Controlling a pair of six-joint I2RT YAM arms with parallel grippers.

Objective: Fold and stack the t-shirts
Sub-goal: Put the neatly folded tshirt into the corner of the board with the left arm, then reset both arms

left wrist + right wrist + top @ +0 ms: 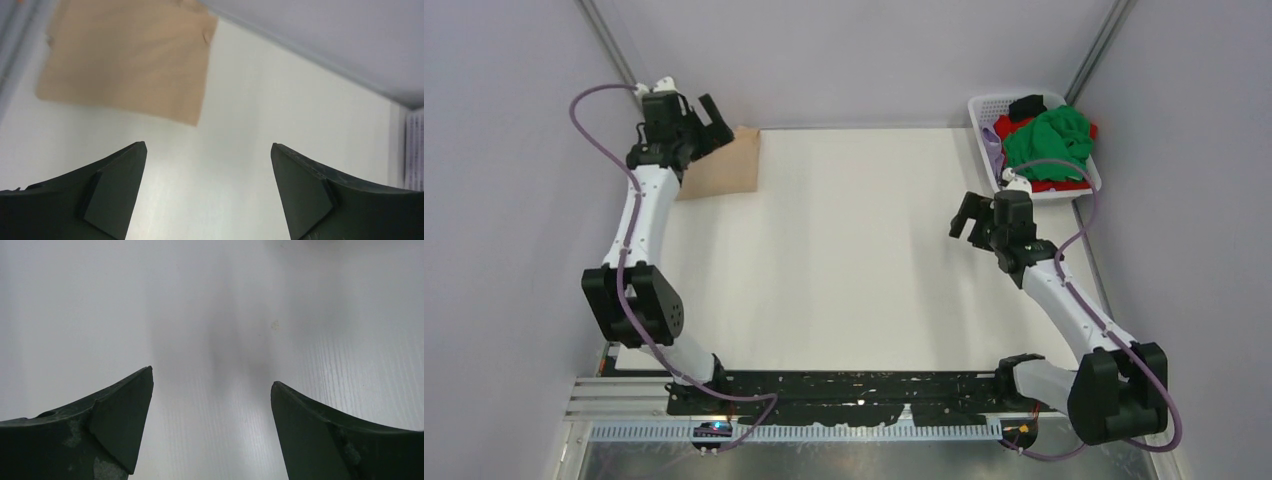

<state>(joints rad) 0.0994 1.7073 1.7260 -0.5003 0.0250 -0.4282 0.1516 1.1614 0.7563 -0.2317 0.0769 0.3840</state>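
Note:
A folded beige t-shirt [724, 168] lies flat at the table's far left corner; in the left wrist view this beige t-shirt [127, 57] fills the upper left. My left gripper [712, 118] hovers over its far edge, open and empty, and the left gripper [209, 150] frames bare table. Green [1051, 140], red [1064, 185], black [1027, 106] and lilac [992, 135] t-shirts are heaped in the basket at the far right. My right gripper [967, 217] is open and empty over bare table, left of the basket; the right gripper [212, 377] shows only tabletop between its jaws.
The white mesh basket [984, 108] stands at the far right corner against the wall. Grey walls close in the table on three sides. A black and silver rail [844, 385] carries both arm bases at the near edge.

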